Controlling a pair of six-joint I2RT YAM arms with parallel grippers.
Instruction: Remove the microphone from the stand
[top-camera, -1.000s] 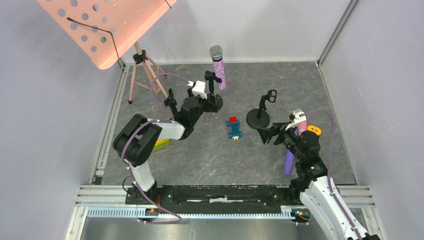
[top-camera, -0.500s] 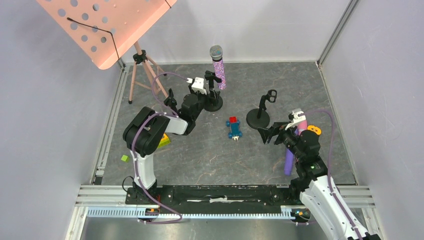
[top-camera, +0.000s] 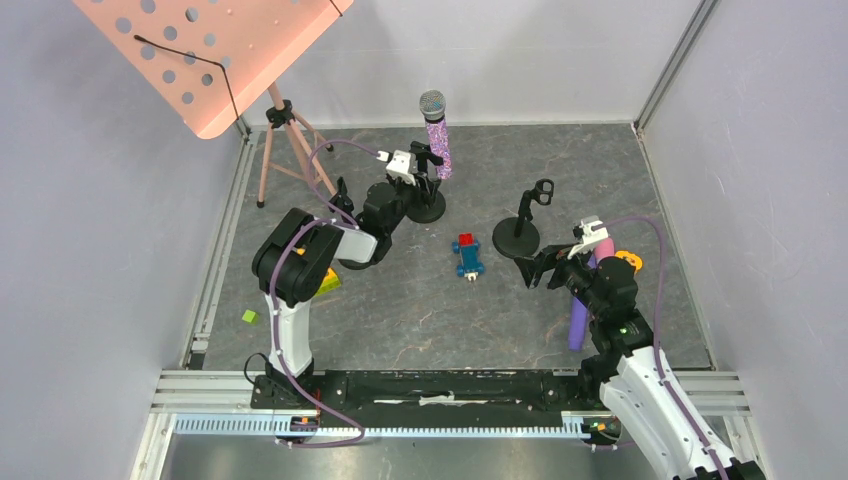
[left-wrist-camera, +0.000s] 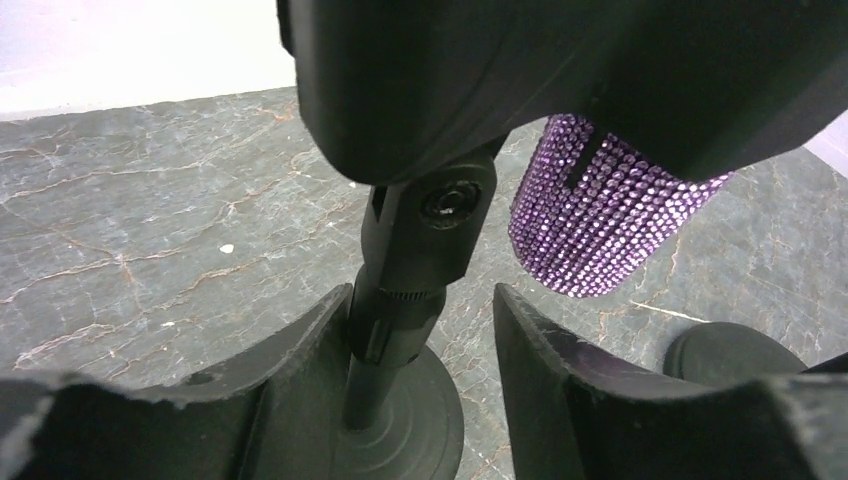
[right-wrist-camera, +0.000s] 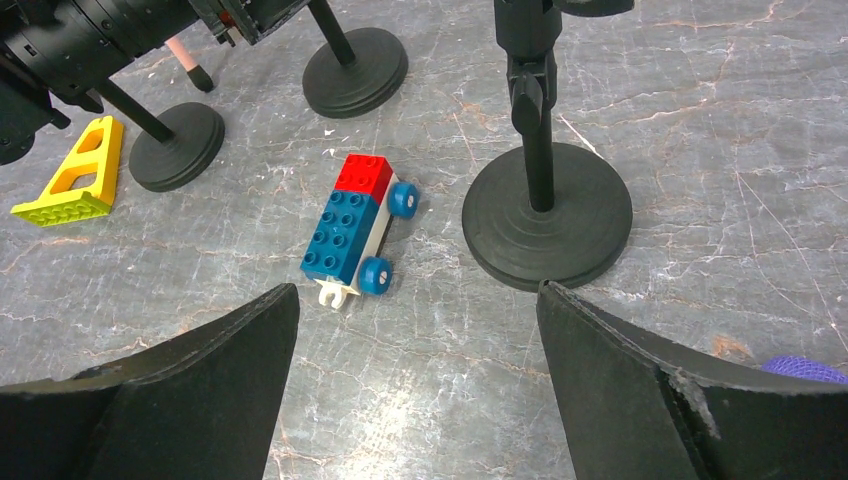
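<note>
The microphone, purple-sequined with a grey mesh head, stands tilted in the clip of its stand at the far middle of the table. The left gripper sits just left of that stand, below the microphone. In the left wrist view its fingers are spread, with the stand's black post rising between them. Whether the left finger touches the post I cannot tell. The sequined lower end of the microphone hangs just right of the post, above the right finger.

The right gripper hovers on the right side of the table, fingers spread wide and holding nothing. Just beyond it stands a second stand, with a brick toy car lying left of it. A pink music stand fills the far left corner.
</note>
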